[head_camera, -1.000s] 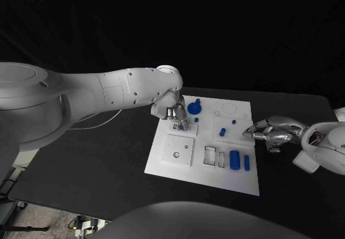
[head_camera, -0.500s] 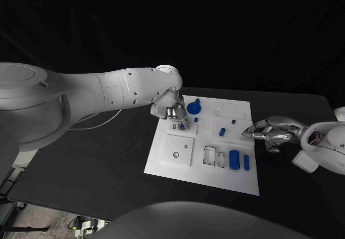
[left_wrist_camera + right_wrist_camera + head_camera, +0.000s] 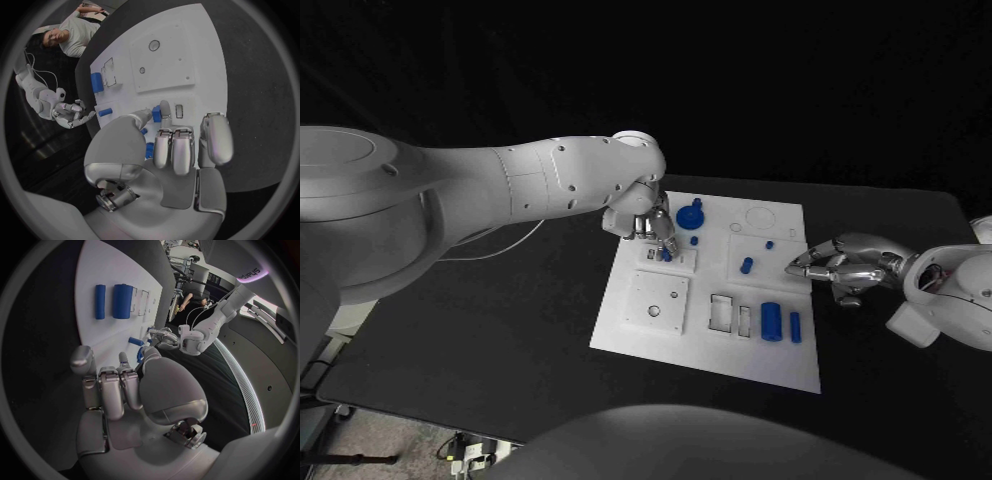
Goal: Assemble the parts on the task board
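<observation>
My left hand point(image 3: 646, 226) is down over the far-left part of the task board point(image 3: 668, 345), fingers point(image 3: 164, 112) pinching a small blue part point(image 3: 156, 114) at a slot there. My right hand point(image 3: 844, 268) rests at the board's right edge, fingers curled, holding nothing. Two blue cylinders point(image 3: 780, 323) lie loose near the rectangular cut-outs; a blue knob point(image 3: 689, 213) stands far side. Most seating remains, I judge.
</observation>
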Controlling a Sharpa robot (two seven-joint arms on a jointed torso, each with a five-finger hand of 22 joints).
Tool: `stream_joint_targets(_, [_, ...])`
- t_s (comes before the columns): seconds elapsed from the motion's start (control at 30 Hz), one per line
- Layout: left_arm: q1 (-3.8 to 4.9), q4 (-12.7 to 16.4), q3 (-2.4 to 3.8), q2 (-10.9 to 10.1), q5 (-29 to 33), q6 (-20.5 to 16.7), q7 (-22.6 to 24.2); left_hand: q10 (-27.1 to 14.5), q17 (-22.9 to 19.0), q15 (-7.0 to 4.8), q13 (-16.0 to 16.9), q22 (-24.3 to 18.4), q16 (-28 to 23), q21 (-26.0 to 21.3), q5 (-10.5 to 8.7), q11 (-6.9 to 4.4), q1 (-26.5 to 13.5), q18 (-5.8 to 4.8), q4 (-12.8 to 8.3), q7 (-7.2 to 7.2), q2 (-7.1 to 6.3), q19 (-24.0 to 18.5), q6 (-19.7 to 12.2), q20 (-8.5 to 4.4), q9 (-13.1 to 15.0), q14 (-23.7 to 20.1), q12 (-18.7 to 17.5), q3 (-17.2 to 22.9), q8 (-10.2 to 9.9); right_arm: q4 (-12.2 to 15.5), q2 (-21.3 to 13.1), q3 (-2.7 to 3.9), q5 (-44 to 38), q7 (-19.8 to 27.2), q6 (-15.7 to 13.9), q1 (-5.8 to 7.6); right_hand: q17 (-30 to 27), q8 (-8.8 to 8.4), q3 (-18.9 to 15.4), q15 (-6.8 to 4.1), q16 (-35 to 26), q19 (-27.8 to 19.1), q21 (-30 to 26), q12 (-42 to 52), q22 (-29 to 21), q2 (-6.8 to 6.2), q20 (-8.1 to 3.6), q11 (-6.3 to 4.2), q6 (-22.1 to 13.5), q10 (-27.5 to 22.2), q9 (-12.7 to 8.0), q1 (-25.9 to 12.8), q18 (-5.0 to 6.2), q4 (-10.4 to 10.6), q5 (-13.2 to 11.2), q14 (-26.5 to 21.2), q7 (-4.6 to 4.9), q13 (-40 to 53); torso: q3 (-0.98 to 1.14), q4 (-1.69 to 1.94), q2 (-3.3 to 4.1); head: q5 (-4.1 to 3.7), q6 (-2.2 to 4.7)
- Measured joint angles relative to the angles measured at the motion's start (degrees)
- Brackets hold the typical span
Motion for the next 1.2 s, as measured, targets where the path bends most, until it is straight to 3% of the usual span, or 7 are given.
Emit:
stream_joint_targets(0.3, [-0.07, 0.01, -0.01, -0.06, -0.08, 0.00, 0.00, 0.00, 0.00, 0.21, 0.00, 0.00, 0.00, 0.00, -1.76, 0.00, 0.00, 0.00, -0.07, 0.00, 0.00, -0.20, 0.00, 0.20, 0.00, -0.22, 0.00, -1.50, -0.60, -0.10, 0.01, 0.00, 0.00, -0.01, 0.10, -0.17, -0.01, 0.00, 0.00, 0.00, 0.00, 0.00, 0.00, -0.06, 0.00, 0.00, 0.00, 0.08, 0.00, 0.08, 0.00, 0.00, 0.00, 0.00, 0.00, 0.00, 0.00, 0.03, -0.02, -0.03, -0.01, 0.01, 0.00])
stream_joint_targets(0.57, [-0.11, 0.12, -0.01, -0.05, -0.11, -0.39, 0.00, 0.00, 0.00, 0.21, 0.00, -0.01, 0.00, -0.15, -1.61, 0.00, 0.49, 0.00, -0.37, 0.00, 0.49, -0.20, 0.01, 0.20, 0.03, -0.22, 0.00, -1.80, -0.92, -0.20, 0.06, 0.00, 0.00, -0.01, 0.19, -0.41, -0.01, 0.00, 0.00, 0.00, 0.00, -0.01, -0.29, -0.06, 0.00, 0.00, 0.01, 0.09, 0.00, 0.07, 0.00, 0.00, 0.00, 0.00, 0.00, 0.00, 0.00, 0.02, 0.01, 0.00, -0.01, 0.01, 0.00])
stream_joint_targets(0.93, [-0.13, 0.84, 0.00, -0.46, -0.19, -1.73, -0.02, 0.00, 0.00, 0.21, 0.00, -0.01, 0.00, -0.20, 6.47, 0.00, 2.89, 0.00, -1.65, -0.12, 1.67, -0.20, 0.14, 0.20, 0.95, -0.22, 0.00, -1.35, -1.49, -0.23, -0.03, 0.00, 0.00, -0.03, 0.29, -0.51, -0.02, 0.00, 0.00, 0.00, 0.00, -0.20, -0.29, -0.04, 0.04, 0.00, 0.20, 0.18, 0.00, -0.02, 0.01, 0.00, -0.01, 0.00, 0.00, 0.00, 0.00, -0.02, -0.01, 0.02, 0.03, 0.04, 0.00])
stream_joint_targets(1.2, [-0.17, 1.23, 0.00, -0.55, -0.27, -2.33, -0.03, 0.00, -0.01, 0.21, 0.00, -0.02, 0.00, -0.20, 6.84, -0.01, 4.09, 0.00, -2.45, -0.29, 1.36, -0.20, 0.34, 0.20, 1.69, -0.22, 0.00, 1.28, -1.71, -0.23, -0.03, 0.00, 0.00, -0.09, 0.39, -0.56, -0.02, 0.00, 0.33, 0.00, 0.00, -0.41, -0.29, 0.10, 0.03, 0.00, -0.01, 0.18, 0.00, -0.02, -0.05, 0.00, 0.00, -0.01, 0.00, 0.00, 0.00, -0.02, -0.03, 0.03, -0.01, 0.17, 0.00])
